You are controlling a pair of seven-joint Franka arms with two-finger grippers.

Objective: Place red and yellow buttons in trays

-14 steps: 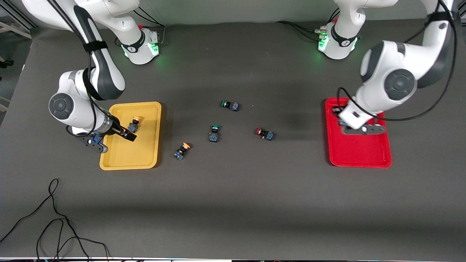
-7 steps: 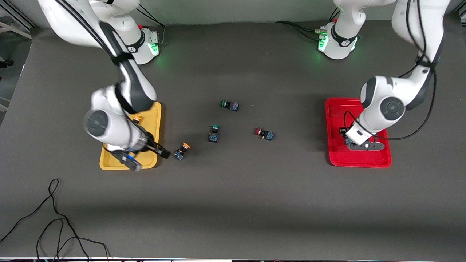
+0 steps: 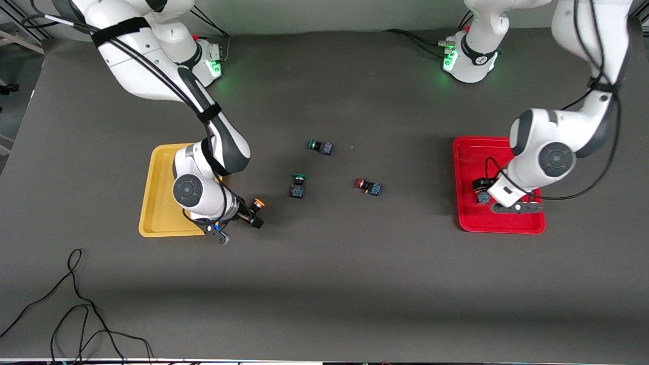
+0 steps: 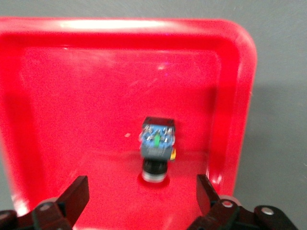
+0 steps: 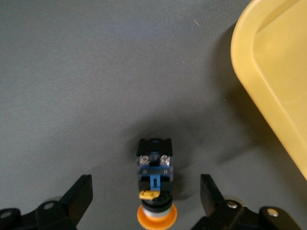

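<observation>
In the front view, lower left of center, the right gripper sat over a yellow-capped button just beside the yellow tray. Mid-right, the left gripper hung over the red tray, a button in it. A red-capped button lay center.

Left wrist view: fingers wide, button between them, untouched.

Right wrist view: fingers wide, straddling the button.

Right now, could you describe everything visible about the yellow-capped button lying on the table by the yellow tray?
The yellow-capped button is a small switch with a round orange-yellow cap, a dark collar and a black-and-blue body with two screws. It lies on its side on the dark table, just outside the yellow tray, toward the right arm's end. The right gripper is open, its fingers on either side of the button, touching nothing.
</observation>
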